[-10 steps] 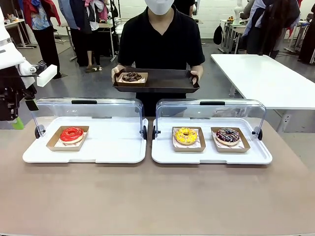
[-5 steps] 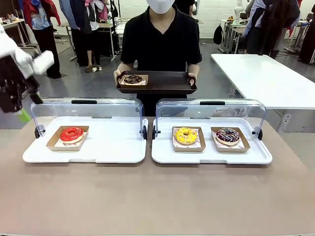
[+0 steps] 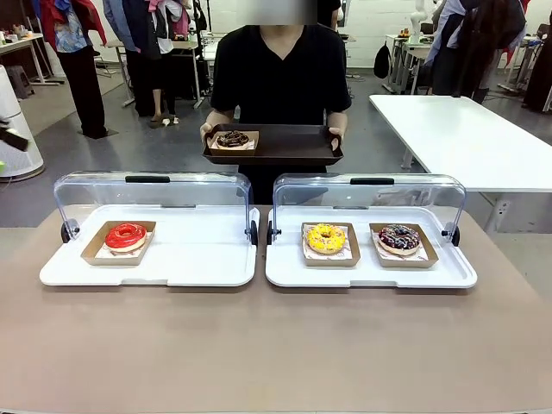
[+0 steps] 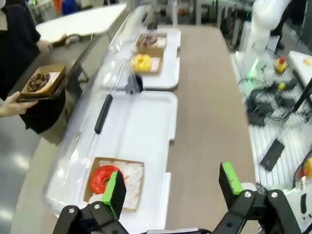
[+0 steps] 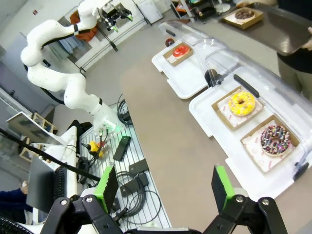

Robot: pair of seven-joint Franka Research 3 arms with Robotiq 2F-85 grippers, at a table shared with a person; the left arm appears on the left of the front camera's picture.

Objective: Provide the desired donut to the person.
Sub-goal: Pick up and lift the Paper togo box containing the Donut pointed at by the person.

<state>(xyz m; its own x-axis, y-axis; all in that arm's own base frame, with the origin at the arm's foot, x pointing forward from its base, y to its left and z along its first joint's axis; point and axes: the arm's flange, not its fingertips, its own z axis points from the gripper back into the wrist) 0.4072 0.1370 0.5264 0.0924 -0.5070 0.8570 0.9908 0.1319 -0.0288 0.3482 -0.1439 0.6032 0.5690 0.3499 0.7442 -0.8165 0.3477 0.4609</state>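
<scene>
The person (image 3: 280, 69) stands at the far side holding a dark brown tray (image 3: 293, 147) with a chocolate donut (image 3: 232, 139) on it. A red donut (image 3: 126, 235) sits in a cardboard holder on the left white tray (image 3: 198, 259). A yellow donut (image 3: 326, 238) and a dark sprinkled donut (image 3: 399, 237) sit on the right white tray (image 3: 285, 272). My left gripper (image 4: 173, 187) hangs open raised off to the left of the red donut (image 4: 103, 179), holding nothing. My right gripper (image 5: 165, 187) is open and raised well back from the yellow donut (image 5: 242, 103) and sprinkled donut (image 5: 274, 139).
Both white trays have clear lids (image 3: 151, 194) tipped up along their far edge. The brown table (image 3: 276, 345) is bare in front of the trays. Cables and a controller (image 5: 122, 146) lie on a rack beside the table. My left arm (image 5: 53, 44) shows raised high.
My left arm has swung up and away to the left, leaving the front view. The person has shifted the brown tray slightly. The donuts on the table have not moved.
</scene>
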